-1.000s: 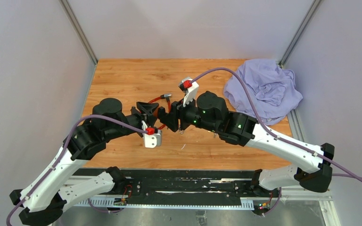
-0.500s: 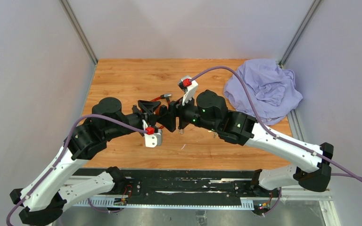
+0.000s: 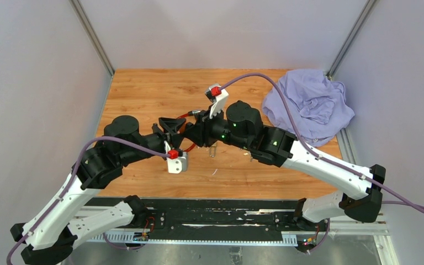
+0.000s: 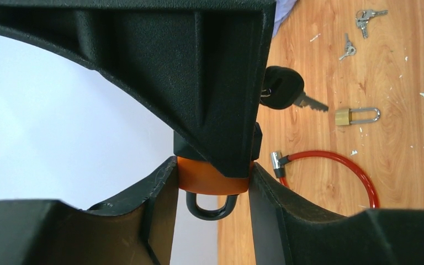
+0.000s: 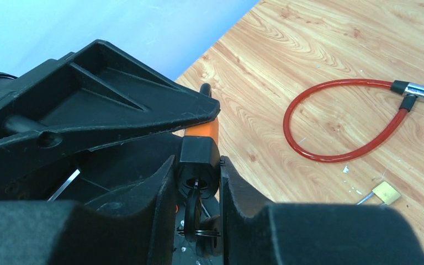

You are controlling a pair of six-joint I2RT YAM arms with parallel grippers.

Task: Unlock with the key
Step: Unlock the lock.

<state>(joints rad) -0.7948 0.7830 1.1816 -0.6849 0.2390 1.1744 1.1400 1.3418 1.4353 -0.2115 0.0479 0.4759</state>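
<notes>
An orange padlock (image 4: 212, 178) with a black shackle (image 4: 211, 210) sits between the fingers of my left gripper (image 4: 212, 171), which is shut on it and holds it above the table. My right gripper (image 5: 197, 165) is closed round the padlock's black keyhole end (image 5: 197, 157). A black-headed key (image 5: 192, 207) sits in the keyhole between the fingers, with a ring and a second key (image 4: 281, 94) hanging from it. In the top view the left gripper (image 3: 181, 130) and the right gripper (image 3: 197, 132) meet at mid-table; the padlock is hidden there.
A red cable lock (image 3: 189, 116) lies on the wooden table behind the grippers and also shows in the right wrist view (image 5: 342, 118). A small brass padlock (image 3: 212, 151) and loose keys (image 3: 249, 156) lie nearby. A purple cloth (image 3: 309, 105) is heaped at the back right.
My right arm has moved left and a little away from me, bringing its gripper onto the padlock end held by the left gripper. The left arm has shifted slightly left.
</notes>
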